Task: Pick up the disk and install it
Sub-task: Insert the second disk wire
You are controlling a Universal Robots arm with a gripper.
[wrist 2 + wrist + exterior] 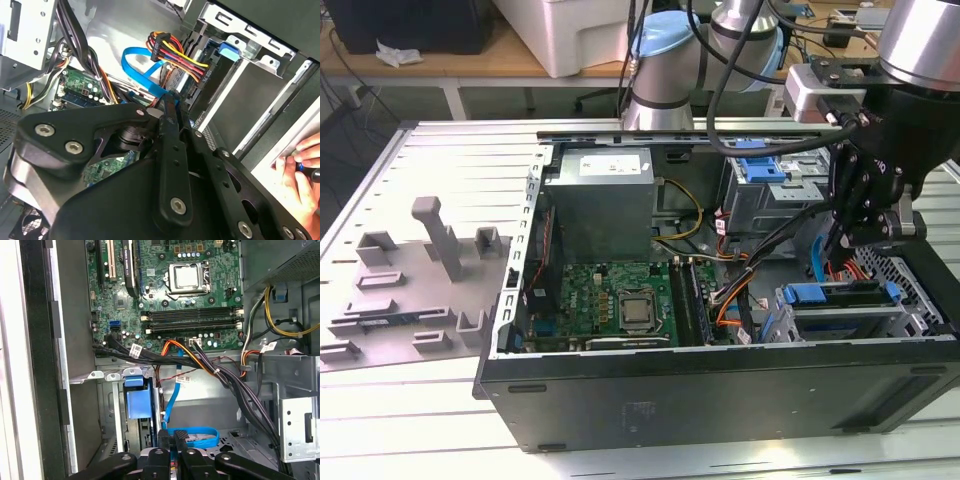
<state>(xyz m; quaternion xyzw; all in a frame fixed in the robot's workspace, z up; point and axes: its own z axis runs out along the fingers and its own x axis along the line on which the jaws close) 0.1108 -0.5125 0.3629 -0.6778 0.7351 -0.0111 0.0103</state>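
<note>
Cables (200,360) crowd the drive cage (840,310) beneath my pincer (860,225); it looks nearly closed, on what I cannot tell, and could snag the blue ribbon (192,435)

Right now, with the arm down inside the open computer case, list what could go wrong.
1. The black gripper hangs close to the flat blue data cable and could snag it.
2. The red and yellow power wires beside it might get pulled.
3. A person's hand rests near the case, outside its wall and clear of the arm.
</note>
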